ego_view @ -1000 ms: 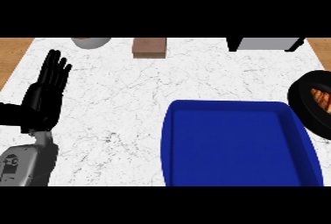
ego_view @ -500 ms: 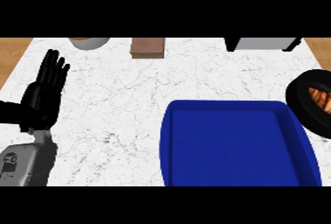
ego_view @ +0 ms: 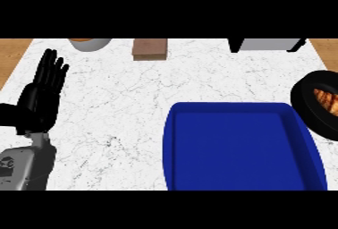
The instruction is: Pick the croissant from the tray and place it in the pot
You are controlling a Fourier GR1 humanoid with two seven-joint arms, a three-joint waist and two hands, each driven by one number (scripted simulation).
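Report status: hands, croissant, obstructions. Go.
Left hand open, resting at counter's left; right hand out of view. Croissant in the pot, blue tray bare. Nothing in the way.

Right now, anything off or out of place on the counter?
Nothing spilled or askew. The blue tray is bare, and the croissant already lies inside the black pot at the right edge. The left hand rests open at the left.

Loads of bare counter (ego_view: 119,103) between the resting left robot hand (ego_view: 41,96) and the blue tray (ego_view: 241,147), with the black pot (ego_view: 318,107) crowding the tray's right edge.
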